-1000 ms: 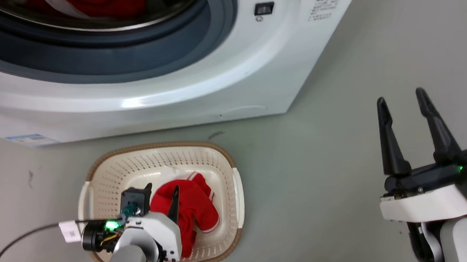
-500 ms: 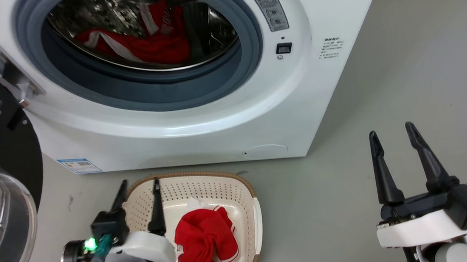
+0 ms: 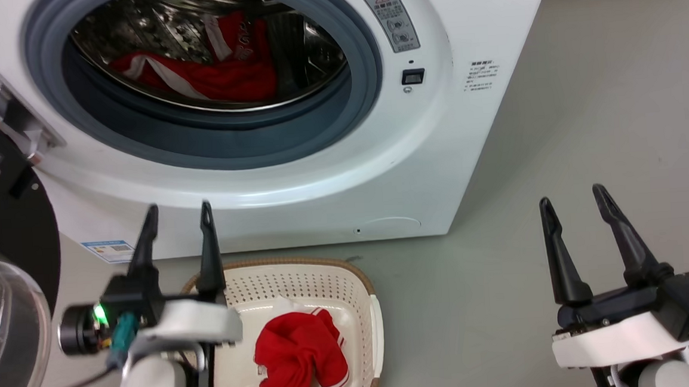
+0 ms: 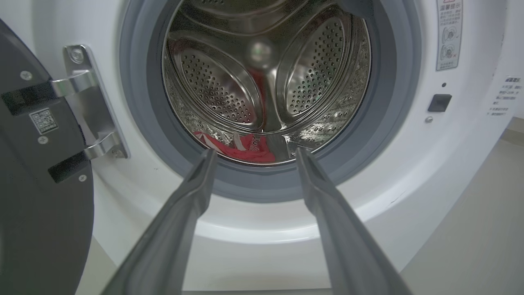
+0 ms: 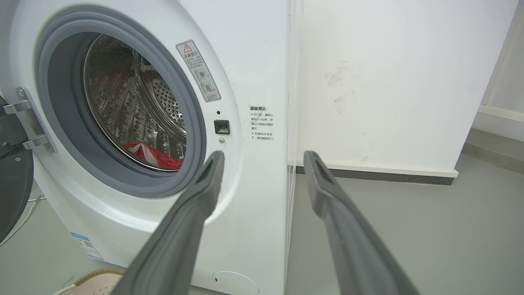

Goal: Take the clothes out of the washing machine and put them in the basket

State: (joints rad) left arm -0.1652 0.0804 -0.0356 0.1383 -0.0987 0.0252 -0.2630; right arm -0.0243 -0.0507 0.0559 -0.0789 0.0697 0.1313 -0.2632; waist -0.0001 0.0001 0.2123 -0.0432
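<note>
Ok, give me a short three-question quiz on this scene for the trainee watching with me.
1. True or false: the basket holds a red garment.
2. Where do the other clothes lie? A: on the floor. B: inside the washing machine. C: on the door.
3. Fill in: the left jaws and the right jaws both stand ____.
Key: 1 true; 2 B; 3 open.

My head camera looks forward and down, from above, on the washing machine (image 3: 331, 176) and the basket (image 3: 301, 267); my left wrist camera faces its porthole (image 4: 393, 102) squarely, near; my right wrist camera sees it obliquely, from the right; all three share the drum (image 4: 315, 69).
</note>
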